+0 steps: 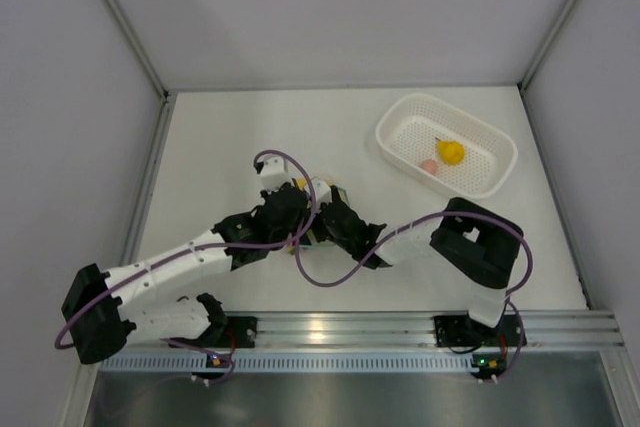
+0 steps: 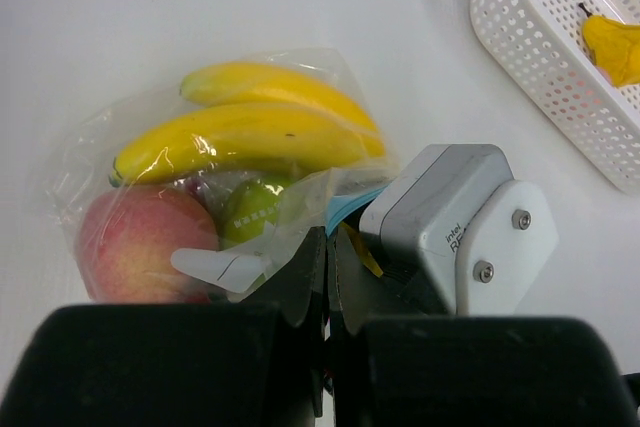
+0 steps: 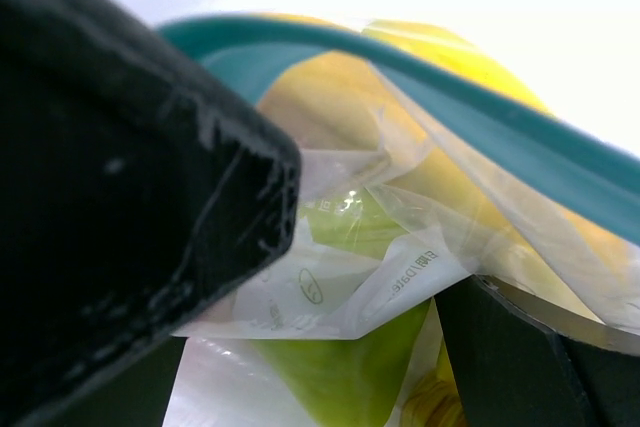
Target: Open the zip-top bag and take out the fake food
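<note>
Top view: the left gripper [image 1: 295,209] and right gripper [image 1: 322,212] meet at the frame's centre over the zip-top bag [image 1: 302,185], which lies mid-table, mostly hidden beneath them; the white basket [image 1: 384,137] sits upper right, well apart, holding a yellow round fruit [image 1: 450,152] and a pink piece [image 1: 428,166]; bare table [image 1: 220,147] spreads toward the upper left, so a pull has most room that way; the purple cables [image 1: 310,282] loop close round both wrists and could snag.

Left wrist view: the left fingers are pressed together on a fold of plastic at the bag's mouth, lower centre; bananas [image 2: 250,132], a green pear [image 2: 250,209] and a red fruit [image 2: 140,242] lie inside, toward the left; the right arm's white camera housing [image 2: 450,227] crowds in just beside, at right.

Right wrist view: the right fingers stand wide apart with nothing held, straddling the mouth; the teal zip strip [image 3: 480,117] arcs across the upper frame, with the pear behind crumpled film at centre; the step looks like parting the mouth, so the right should probably close on the free lip at the strip, not on slack film, which may slip; then draw away from the left's firm pinch.
</note>
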`<action>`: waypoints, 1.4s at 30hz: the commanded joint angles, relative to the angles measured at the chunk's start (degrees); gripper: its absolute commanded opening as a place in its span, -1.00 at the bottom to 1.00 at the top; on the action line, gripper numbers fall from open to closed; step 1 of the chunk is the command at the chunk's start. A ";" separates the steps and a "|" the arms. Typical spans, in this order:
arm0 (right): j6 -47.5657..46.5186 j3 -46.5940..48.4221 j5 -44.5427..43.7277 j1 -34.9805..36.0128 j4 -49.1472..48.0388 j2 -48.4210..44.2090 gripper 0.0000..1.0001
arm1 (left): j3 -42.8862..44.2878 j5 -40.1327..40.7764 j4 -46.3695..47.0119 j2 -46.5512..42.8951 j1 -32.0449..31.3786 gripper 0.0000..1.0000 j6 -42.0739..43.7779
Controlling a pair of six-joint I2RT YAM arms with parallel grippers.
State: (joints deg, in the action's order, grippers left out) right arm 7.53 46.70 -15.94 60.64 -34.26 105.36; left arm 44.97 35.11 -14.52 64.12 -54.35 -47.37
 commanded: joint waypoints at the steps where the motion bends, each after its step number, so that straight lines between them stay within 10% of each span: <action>1: 5.65 0.15 2.41 -1.84 23.79 6.97 0.97 | 1.26 -10.51 3.45 -2.07 -4.01 -1.00 1.41; 32: 13.56 1.72 3.29 1.41 39.61 1.76 0.99 | 3.02 -9.80 1.34 -1.54 -3.92 -1.00 1.67; 37: 15.41 1.30 2.76 1.50 39.36 0.03 0.34 | 2.58 -9.01 1.34 -1.71 -3.92 -1.00 1.93; 42: 15.76 1.64 -0.92 2.72 42.69 -7.53 0.11 | 2.31 -9.18 1.34 -1.63 -3.84 -1.00 1.94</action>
State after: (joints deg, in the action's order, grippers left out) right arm 18.96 49.87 -14.13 63.33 -7.31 97.78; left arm 44.97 32.84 -18.22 63.26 -54.81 -45.89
